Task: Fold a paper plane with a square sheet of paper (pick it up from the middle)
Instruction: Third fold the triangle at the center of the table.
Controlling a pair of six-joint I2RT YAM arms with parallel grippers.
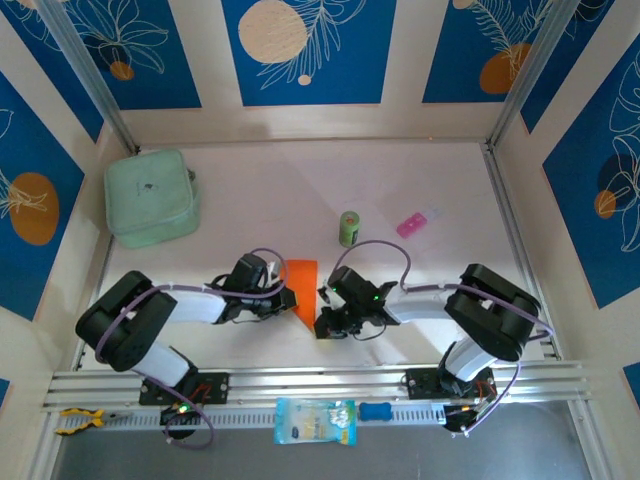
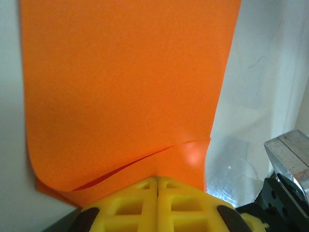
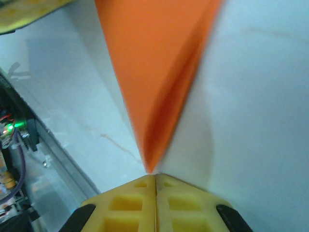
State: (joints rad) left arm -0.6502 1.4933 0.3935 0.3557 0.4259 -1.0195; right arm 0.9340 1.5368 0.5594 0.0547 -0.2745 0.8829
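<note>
Orange sheet (image 1: 303, 283) lies between both jaws, part-folded, one end tapering to point. Left gripper (image 2: 157, 180): jaws clenched at doubled edge. Right gripper (image 3: 155, 176): jaws clenched at tip. Wings, centre crease seemingly left.

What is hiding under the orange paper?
The orange paper lies creased on the white table, which shows all around it. In the left wrist view, a folded lower layer of the same paper peeks out at one edge. Anything else underneath is covered.

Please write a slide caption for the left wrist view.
Shut left gripper meets the near edge of the creased orange paper.
</note>
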